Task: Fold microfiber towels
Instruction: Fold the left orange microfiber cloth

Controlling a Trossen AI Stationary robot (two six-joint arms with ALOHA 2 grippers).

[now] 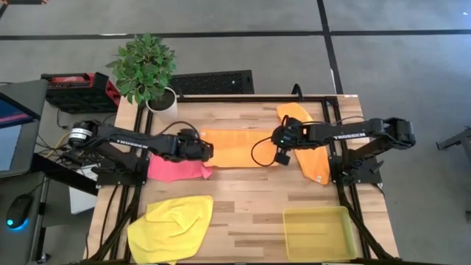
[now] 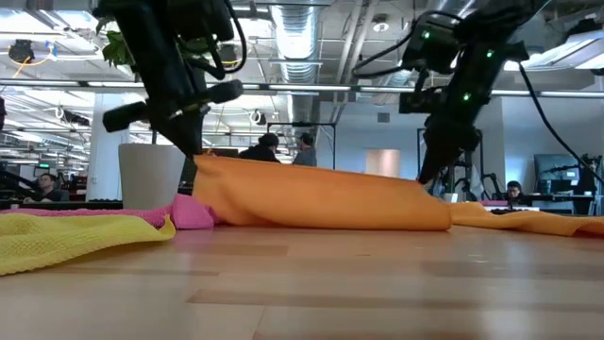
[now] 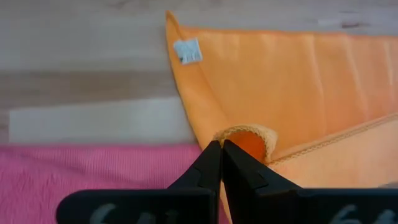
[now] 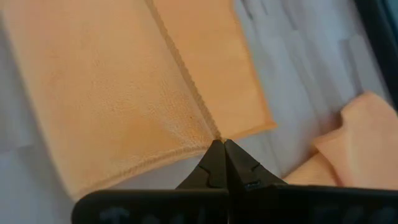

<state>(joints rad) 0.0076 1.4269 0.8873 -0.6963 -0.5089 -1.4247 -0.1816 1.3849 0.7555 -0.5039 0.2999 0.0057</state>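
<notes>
Towel in hand: an orange microfiber towel [image 1: 234, 138] lies across the centre of the high view, already doubled into a long strip, its two short ends lifted by the arms.
Left gripper [image 1: 207, 150]: at the strip's left end, fingers pressed together on a small pucker of the orange towel's hemmed corner, as the left wrist view shows; a white care tag [image 3: 187, 51] sits on the layer underneath.
Right gripper [image 1: 279, 138]: at the strip's right end, fingers together on the stitched edge where the two layers meet.
Sag: in the low view the cloth hangs from both pinches and its middle rests on the wooden table [image 1: 243, 199], so it is light and quite limp, with no stiffness of its own.
Handling: the napped pile should give the fingers good purchase, but thin layers can slip apart; a corner or hem, taking both layers, looks the safest hold.
Risk: a pinch on one layer only would probably let the fold open.
Other towels: hot pink towel [image 1: 176, 169] just below the left gripper; bright yellow towel [image 1: 173, 224] at lower left; second orange towel [image 1: 313, 151] crumpled under the right arm.
Yellow tray [image 1: 318, 233]: lower right, well apart.
</notes>
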